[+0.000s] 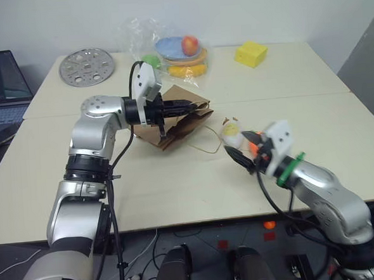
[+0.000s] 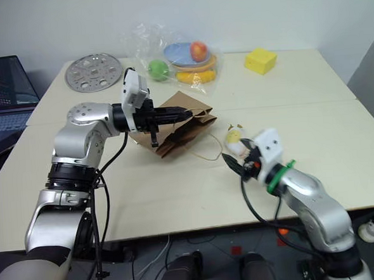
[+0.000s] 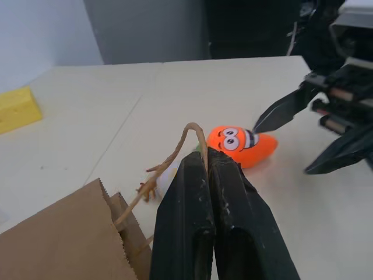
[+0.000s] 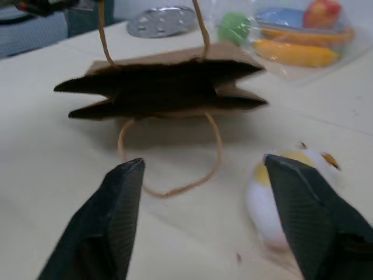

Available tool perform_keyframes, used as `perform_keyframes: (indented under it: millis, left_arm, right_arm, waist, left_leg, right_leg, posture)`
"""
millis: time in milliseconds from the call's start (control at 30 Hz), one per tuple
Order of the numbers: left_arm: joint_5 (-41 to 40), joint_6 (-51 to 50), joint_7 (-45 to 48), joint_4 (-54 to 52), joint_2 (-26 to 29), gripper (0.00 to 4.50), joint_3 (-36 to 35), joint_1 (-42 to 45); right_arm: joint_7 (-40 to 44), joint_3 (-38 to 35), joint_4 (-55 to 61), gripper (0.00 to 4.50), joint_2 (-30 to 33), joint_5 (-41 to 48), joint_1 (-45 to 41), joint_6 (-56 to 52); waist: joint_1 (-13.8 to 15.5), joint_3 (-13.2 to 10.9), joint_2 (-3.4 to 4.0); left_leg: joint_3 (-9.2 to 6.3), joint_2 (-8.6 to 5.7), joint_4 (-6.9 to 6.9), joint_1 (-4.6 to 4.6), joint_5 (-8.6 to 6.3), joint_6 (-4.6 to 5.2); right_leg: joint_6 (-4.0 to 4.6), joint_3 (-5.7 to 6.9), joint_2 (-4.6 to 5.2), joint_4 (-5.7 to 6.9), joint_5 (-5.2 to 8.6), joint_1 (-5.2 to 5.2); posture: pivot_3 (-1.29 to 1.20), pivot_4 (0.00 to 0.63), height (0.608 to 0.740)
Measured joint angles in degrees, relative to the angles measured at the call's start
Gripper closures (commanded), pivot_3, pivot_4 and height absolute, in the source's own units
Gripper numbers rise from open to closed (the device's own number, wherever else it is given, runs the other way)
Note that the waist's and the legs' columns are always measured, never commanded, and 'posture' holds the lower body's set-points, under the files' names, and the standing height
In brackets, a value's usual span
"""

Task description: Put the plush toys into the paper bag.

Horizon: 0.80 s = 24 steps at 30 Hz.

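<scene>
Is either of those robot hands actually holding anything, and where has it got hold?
The left gripper has its fingers pinched on a twisted loop handle of the paper bag. The right gripper, open, holds nothing.

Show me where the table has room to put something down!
The table is bare along its near edge, in front of the paper bag. More bare room lies right of the yellow block. It is crowded around the egg toy, the carrot toy and the right hand.
</scene>
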<state>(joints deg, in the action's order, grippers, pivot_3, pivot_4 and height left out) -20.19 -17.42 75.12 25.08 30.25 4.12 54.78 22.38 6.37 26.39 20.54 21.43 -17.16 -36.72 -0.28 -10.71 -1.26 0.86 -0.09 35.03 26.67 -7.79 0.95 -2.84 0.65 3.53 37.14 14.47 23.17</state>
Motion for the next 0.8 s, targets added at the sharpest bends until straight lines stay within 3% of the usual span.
perform_keyframes:
  millis: [200,233,367,600,800]
  left_arm:
    - [0.0,-0.9,1.2,2.1,0.5,4.50,-0.2,0.8]
    - [-0.1,-0.9,1.0,2.1,0.4,4.50,-0.3,0.9]
    - [-0.1,-0.9,0.5,2.1,-0.2,4.50,-0.9,1.2]
    - [-0.1,-1.3,0.2,0.0,-0.1,4.50,-1.5,0.9]
    - [-2.1,-4.6,-0.8,-4.6,2.3,4.50,-3.9,-1.4]
  right_arm:
    - [-1.0,3.1,-12.7,4.31,-6.9,-3.9,-10.5,2.3]
    - [-1.0,3.6,-15.0,4.46,-7.9,-4.5,-12.4,2.8]
    - [0.0,5.1,-21.7,4.46,-12.1,-5.6,-16.2,5.8]
    - [-0.4,6.7,-55.7,4.46,-21.7,-12.5,-25.2,21.4]
    - [-5.7,4.8,-74.0,4.46,-25.5,-16.4,-32.3,28.2]
  waist:
    - [0.2,0.0,0.00]
    - [0.1,0.0,0.00]
    - [0.1,0.0,0.00]
    - [-0.5,0.0,0.00]
    - [-1.1,0.0,0.00]
  left_leg:
    - [0.00,0.04,0.02,0.03,0.01,0.00]
    - [0.01,0.04,0.02,0.03,0.01,0.00]
    - [-0.02,0.07,0.02,0.02,0.01,0.00]
    - [0.03,0.32,0.03,-0.02,0.10,-0.15]
    - [0.04,0.38,0.02,-0.23,0.14,-0.24]
  right_leg:
    - [-0.02,-0.04,-0.08,0.02,-0.02,0.01]
    - [-0.02,-0.05,-0.09,0.03,-0.02,0.02]
    - [-0.02,-0.05,-0.15,0.09,-0.03,0.01]
    - [0.07,-0.10,-0.41,0.23,-0.09,0.09]
    - [0.17,-0.12,-0.41,0.70,-0.03,0.10]
  posture:
    - [0.00,0.150,0.740]
    - [0.00,0.150,0.740]
    - [0.00,0.150,0.740]
    - [0.00,0.150,0.740]
    - [0.00,0.150,0.740]
